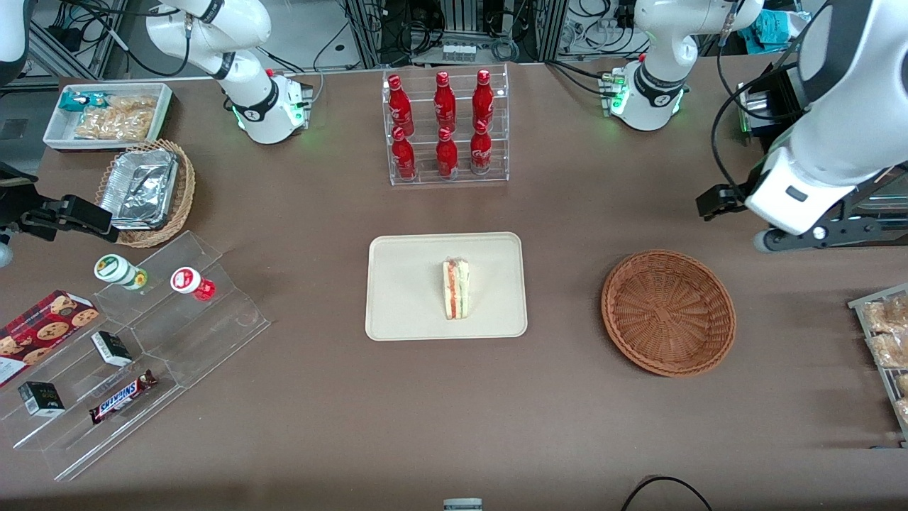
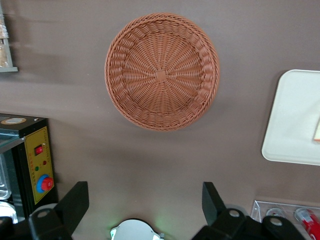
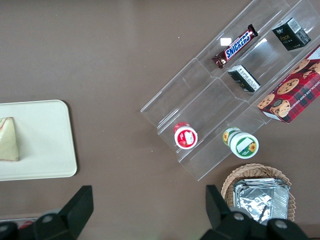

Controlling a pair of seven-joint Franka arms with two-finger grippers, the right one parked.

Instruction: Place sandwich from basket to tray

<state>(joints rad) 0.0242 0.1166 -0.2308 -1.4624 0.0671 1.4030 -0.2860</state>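
The sandwich [image 1: 456, 288] lies on the cream tray [image 1: 404, 284] in the middle of the table, its red and green filling edge up. A sliver of it [image 2: 317, 131] shows on the tray [image 2: 295, 120] in the left wrist view. The reddish-brown wicker basket [image 1: 668, 312] stands empty beside the tray, toward the working arm's end; it also shows in the left wrist view [image 2: 161, 72]. My left gripper [image 1: 713, 201] is raised above the table, farther from the front camera than the basket. It is open and empty [image 2: 145, 200], its fingers wide apart.
A clear rack of red bottles [image 1: 445, 128] stands farther back than the tray. A wire rack of bread [image 1: 887, 341] and a black appliance [image 2: 25, 160] sit at the working arm's end. A stepped acrylic shelf [image 1: 142, 341], tan foil basket [image 1: 145, 191] and white snack bin [image 1: 106, 113] lie toward the parked arm's end.
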